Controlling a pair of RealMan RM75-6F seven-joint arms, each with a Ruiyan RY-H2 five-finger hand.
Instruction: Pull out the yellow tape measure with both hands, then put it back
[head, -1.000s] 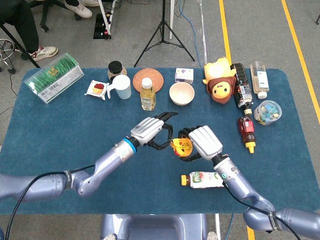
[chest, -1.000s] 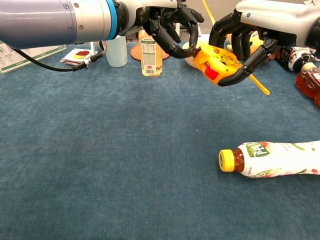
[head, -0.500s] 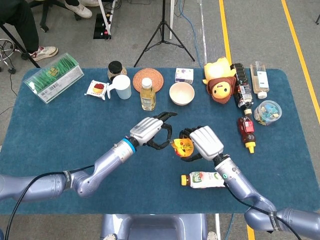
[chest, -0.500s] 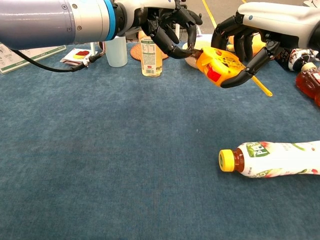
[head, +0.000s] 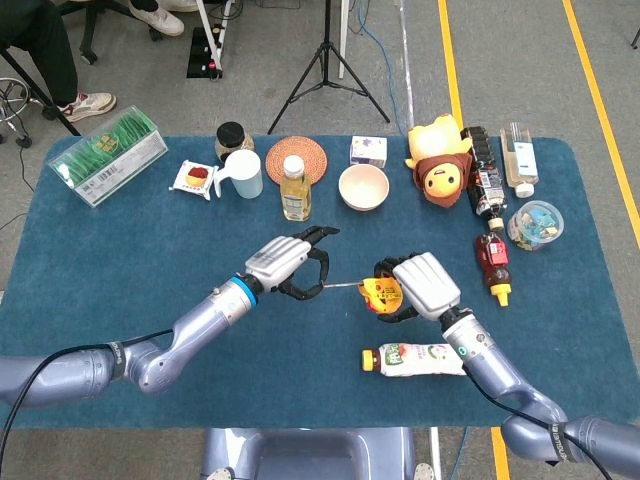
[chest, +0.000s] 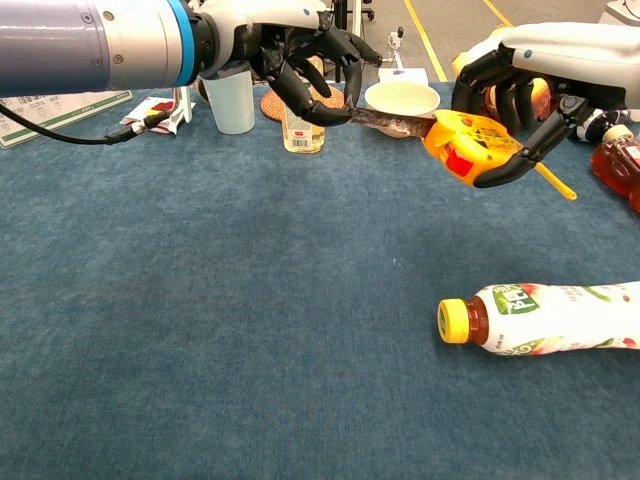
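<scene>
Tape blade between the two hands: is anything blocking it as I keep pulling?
Nothing visible. The blade spans free air from the left hand to the yellow tape measure in the right hand; the bowl sits behind it.

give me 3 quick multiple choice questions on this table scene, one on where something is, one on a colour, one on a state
1. Where does the lying bottle sit?
A. on the woven coaster
B. on the cloth, nearer the robot than the right hand
C. inside the white bowl

2. What colour is its cap?
A. yellow
B. blue
C. black

3. What state is the tape measure in?
A. lying untouched on the cloth
B. fully wound in
C. blade drawn out towards the left hand

Answers: 1 B, it lies flat below that hand in the head view. 2 A, the chest view shows a yellow cap. 3 C, a strip spans the two hands.
</scene>
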